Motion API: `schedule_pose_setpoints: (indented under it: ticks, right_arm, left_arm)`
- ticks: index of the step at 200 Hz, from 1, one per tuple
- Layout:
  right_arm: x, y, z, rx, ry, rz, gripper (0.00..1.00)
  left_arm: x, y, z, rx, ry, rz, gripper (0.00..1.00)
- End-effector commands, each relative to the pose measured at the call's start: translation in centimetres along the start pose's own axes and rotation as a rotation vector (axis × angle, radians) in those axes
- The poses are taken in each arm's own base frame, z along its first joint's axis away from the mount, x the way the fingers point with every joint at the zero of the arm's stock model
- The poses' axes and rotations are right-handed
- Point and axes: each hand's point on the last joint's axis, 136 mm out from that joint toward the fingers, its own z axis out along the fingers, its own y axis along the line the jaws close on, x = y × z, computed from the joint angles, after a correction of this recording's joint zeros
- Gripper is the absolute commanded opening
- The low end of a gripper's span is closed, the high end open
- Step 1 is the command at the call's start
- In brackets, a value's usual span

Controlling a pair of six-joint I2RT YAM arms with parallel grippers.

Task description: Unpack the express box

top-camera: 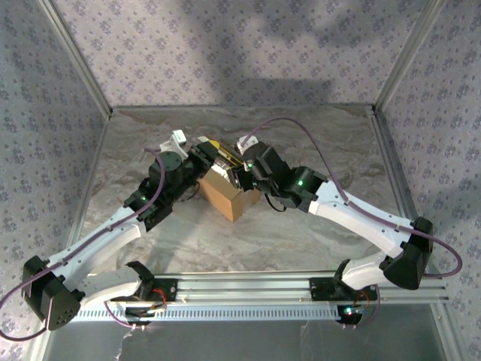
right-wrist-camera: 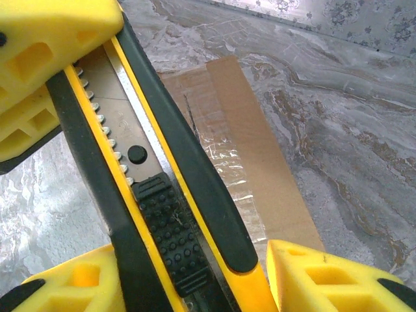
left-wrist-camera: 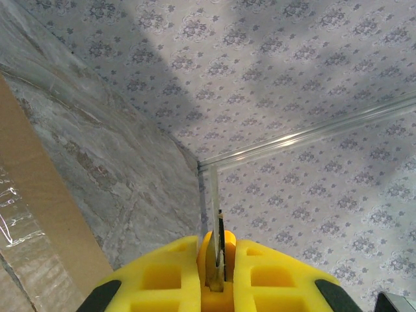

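Step in hand, by my assessment: preparing the utility knife (right-wrist-camera: 162,195) for cutting the tape, with the express box (top-camera: 229,197) not yet opened. My left gripper (left-wrist-camera: 216,250) is clamped on the knife, which sits edge-on between its yellow pads. My right gripper (right-wrist-camera: 198,283) stands part-way apart, one finger on either side of the knife handle near the black ribbed slider. I cannot confirm that its pads are pressing on the handle. The box sits at the middle of the table (top-camera: 316,233), directly beneath both wrists, and the flap with its clear tape (right-wrist-camera: 218,143) lies just beyond the knife. Recommendation: square the right fingers across the handle before tightening, bear on the slider rather than the notched metal track, and keep the left clamp firm so the knife does not twist. Surroundings: patterned walls (left-wrist-camera: 292,78) enclose the table on three sides, well clear of the work. Obstruction noted: the two wrists are crowded close together over the box, and the right arm's purple cable (top-camera: 301,126) loops above, so any re-angling risks contact. Blade extension cannot be determined.
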Motion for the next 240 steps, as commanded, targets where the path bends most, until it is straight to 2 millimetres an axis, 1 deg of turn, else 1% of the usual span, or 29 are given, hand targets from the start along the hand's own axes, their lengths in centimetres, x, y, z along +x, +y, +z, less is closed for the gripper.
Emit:
schedule_pose_setpoints:
  ticks: [1,9,24,41,49,67,73,82,99,107,116,155,176,214,240]
  right_arm:
    - [-1.3,-1.8,-1.4,0.071,-0.045,0.039,0.09]
    - [-1.3,-1.8,-1.5,0.071,-0.047,0.039,0.05]
    - [-1.2,-1.7,-1.7,0.071,-0.042,0.039,0.01]
    - [-1.0,-1.8,-1.7,0.075,-0.030,0.039,0.00]
    - [-0.7,-1.9,-1.6,0.079,-0.022,0.036,0.00]
    - [-0.3,-2.0,-1.7,0.089,-0.009,0.036,0.00]
    - [-0.1,-2.1,-1.7,0.095,-0.004,0.036,0.00]
    - [0.2,-2.2,-1.7,0.102,0.002,0.035,0.00]
    - [0.5,-2.4,-1.8,0.116,0.006,0.043,0.00]
    - [0.5,-2.6,-1.9,0.122,0.003,0.050,0.00]
    - [0.5,-2.7,-2.0,0.127,0.000,0.054,0.00]
    - [1.5,-3.1,-1.7,0.135,0.020,0.063,0.00]
    - [2.0,-3.2,-1.9,0.139,0.023,0.067,0.00]
    - [2.3,-3.7,-3.1,0.129,-0.002,0.064,0.00]
    - [2.5,-3.8,-4.0,0.109,-0.027,0.057,0.00]
  left_arm:
    - [-0.6,-0.2,-0.7,-0.003,-0.022,-0.044,0.00]
    - [-0.6,-0.1,-0.7,-0.013,-0.025,-0.045,0.00]
    - [-0.6,0.2,-0.8,-0.028,-0.021,-0.042,0.00]
    - [-0.6,0.4,-0.8,-0.037,-0.020,-0.045,0.09]
    - [-0.5,0.4,-0.8,-0.039,-0.018,-0.048,0.19]
    - [-0.4,0.4,-0.8,-0.038,-0.013,-0.046,0.23]
    - [-0.4,0.4,-0.8,-0.038,-0.010,-0.046,0.27]
    - [-0.4,0.5,-0.9,-0.042,-0.009,-0.048,0.37]
    - [-0.2,0.7,-0.9,-0.048,-0.003,-0.051,0.41]
    - [-0.2,0.8,-1.0,-0.051,-0.002,-0.054,0.46]
    - [-0.1,0.9,-1.1,-0.055,0.003,-0.053,0.46]
    - [0.1,2.0,-1.3,-0.084,0.005,-0.062,0.47]
    - [0.0,2.0,-1.7,-0.089,0.000,-0.054,0.48]
    - [-0.3,2.6,-2.2,-0.114,-0.009,-0.030,0.47]
    - [0.7,2.9,-1.7,-0.122,0.051,-0.004,0.46]
